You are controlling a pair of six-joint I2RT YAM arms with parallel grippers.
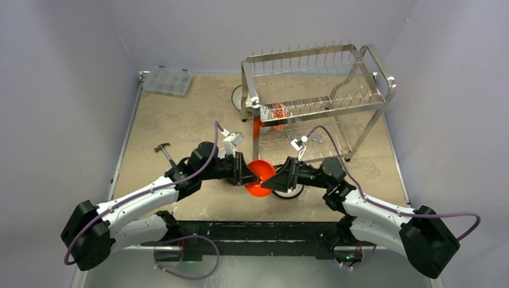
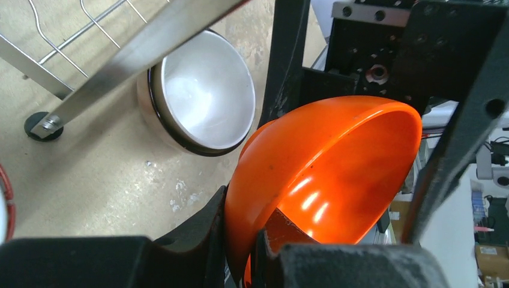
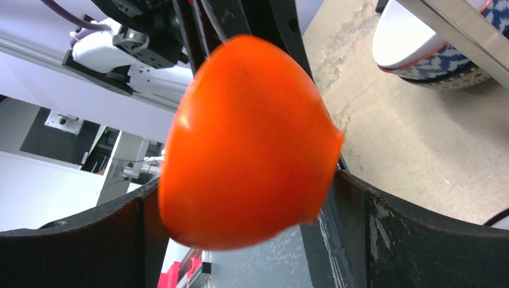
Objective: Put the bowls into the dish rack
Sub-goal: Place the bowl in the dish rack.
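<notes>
One orange bowl [image 1: 262, 177], left tool [image 1: 245, 171] pinching rim

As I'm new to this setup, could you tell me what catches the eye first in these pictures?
The bright orange bowl stands out, held up at the near middle of the table. The left claw pinches its rim, while the right claw stands open around its opposite side. Behind them, the shiny two-tier dish rack fills the far right.
</notes>
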